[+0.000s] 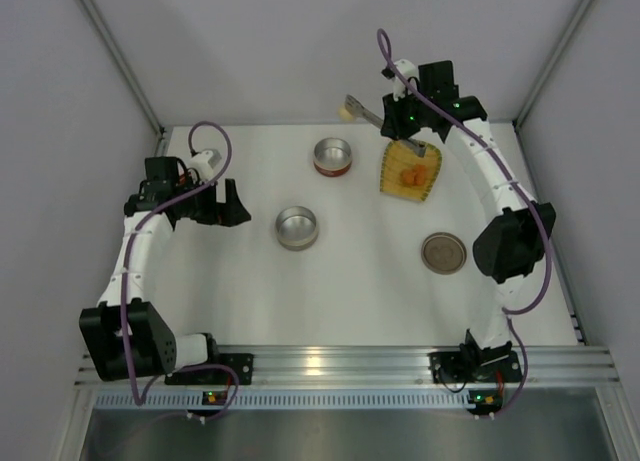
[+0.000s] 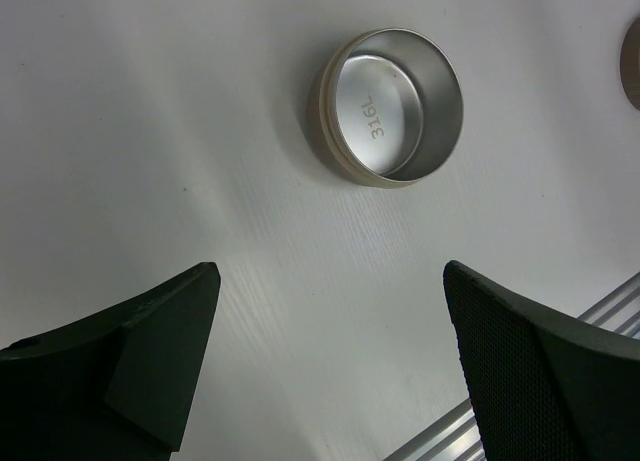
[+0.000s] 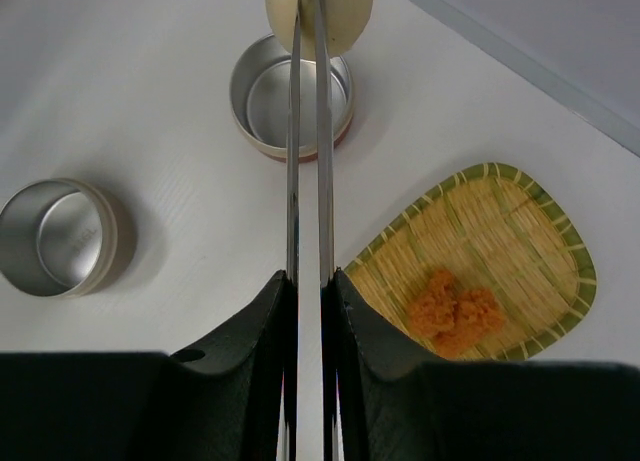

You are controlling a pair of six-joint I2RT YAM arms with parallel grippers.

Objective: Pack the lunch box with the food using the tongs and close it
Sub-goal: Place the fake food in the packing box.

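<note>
My right gripper (image 3: pixel 310 276) is shut on the silver tongs (image 3: pixel 297 131), whose two thin arms run straight ahead, pressed close together. Their tips pinch a whitish rounded lump of food (image 3: pixel 320 16) in the air over the far rim of a red-banded lunch box tin (image 3: pixel 290 96). From above, the right gripper (image 1: pixel 405 123), tongs (image 1: pixel 372 114) and lump (image 1: pixel 350 106) sit at the back, behind that tin (image 1: pixel 333 156). Orange chunks (image 3: pixel 455 311) lie on the yellow woven tray (image 3: pixel 500 221). My left gripper (image 2: pixel 330 271) hangs open and holds nothing, short of a plain tin (image 2: pixel 392 106).
The plain tin (image 1: pixel 297 227) stands mid-table, and a round lid (image 1: pixel 444 252) lies flat at the right, in front of the tray (image 1: pixel 410 171). An aluminium rail (image 1: pixel 330 364) runs along the near edge. Grey walls enclose the table on three sides.
</note>
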